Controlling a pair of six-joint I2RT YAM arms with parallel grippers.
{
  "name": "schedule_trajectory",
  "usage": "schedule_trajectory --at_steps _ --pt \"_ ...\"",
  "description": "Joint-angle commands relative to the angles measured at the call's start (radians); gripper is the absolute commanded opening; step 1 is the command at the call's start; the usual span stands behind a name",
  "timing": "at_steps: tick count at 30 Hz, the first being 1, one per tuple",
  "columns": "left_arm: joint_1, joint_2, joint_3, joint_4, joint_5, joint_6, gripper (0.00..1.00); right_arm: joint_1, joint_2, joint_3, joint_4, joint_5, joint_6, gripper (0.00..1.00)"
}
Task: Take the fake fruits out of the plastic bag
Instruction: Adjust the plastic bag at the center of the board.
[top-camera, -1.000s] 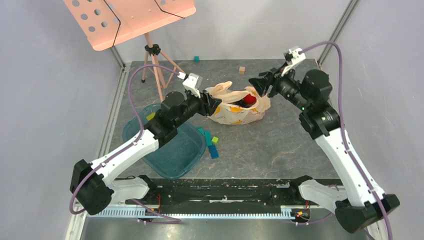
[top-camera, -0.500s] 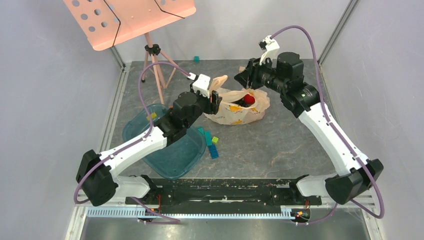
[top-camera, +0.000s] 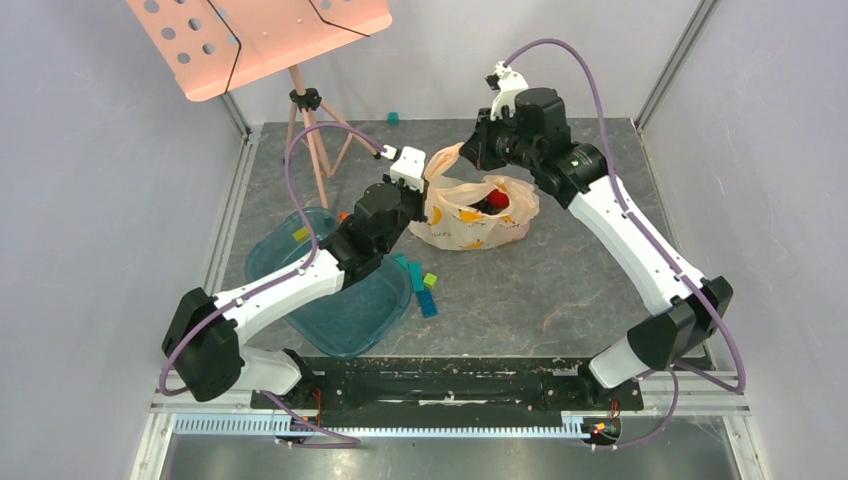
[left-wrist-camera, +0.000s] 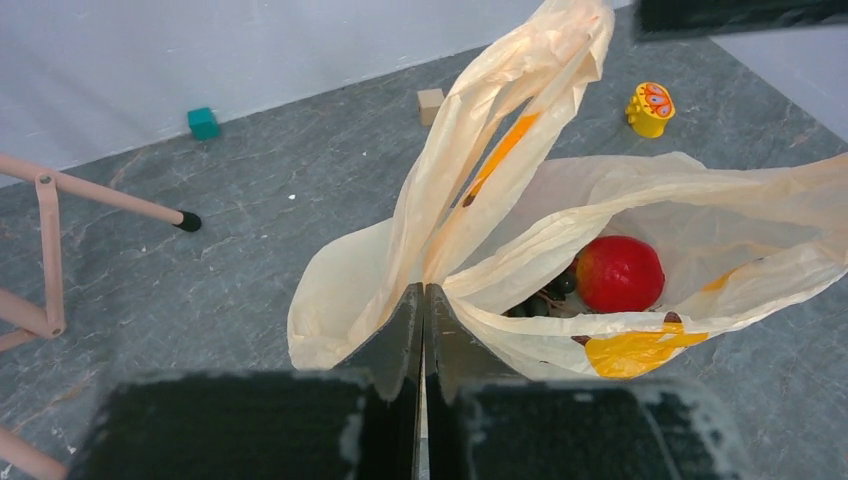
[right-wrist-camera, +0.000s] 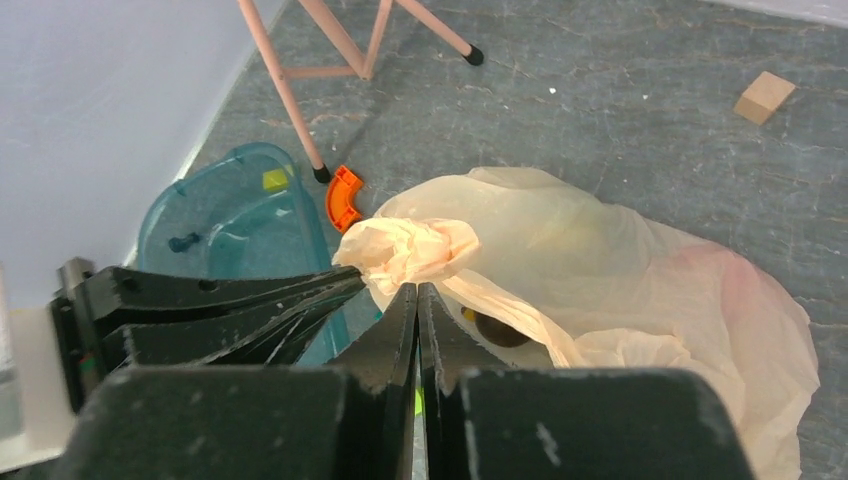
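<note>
Far up the worktop (top-camera: 560, 290), our left hand (left-wrist-camera: 422, 292) and right hand (right-wrist-camera: 417, 292) both pinch the crinkly peach plastic bag (top-camera: 470, 228); next we'd spread it for the glossy red round fruit (left-wrist-camera: 620, 272).

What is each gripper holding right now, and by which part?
Both grip the crinkly peach plastic bag: left gripper pinches the rim at the base of a loop handle, right gripper pinches that handle's bunched top.
</note>
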Motion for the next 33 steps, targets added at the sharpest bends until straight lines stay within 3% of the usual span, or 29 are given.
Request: schedule_trajectory --at_steps 1,19,33 --pt "-0.006 -0.041 -0.029 0.092 0.008 -0.023 0.02 0.030 0.041 0.063 -0.079 0.112 -0.027 0.01" --pt "-0.009 -0.122 -0.096 0.092 0.017 -0.051 0.02 0.052 0.028 -0.173 -0.110 0.213 -0.076 0.00" --pt "-0.009 -0.239 -0.123 0.025 0.005 -0.074 0.03 0.051 0.091 -0.218 -0.101 0.367 -0.090 0.00"
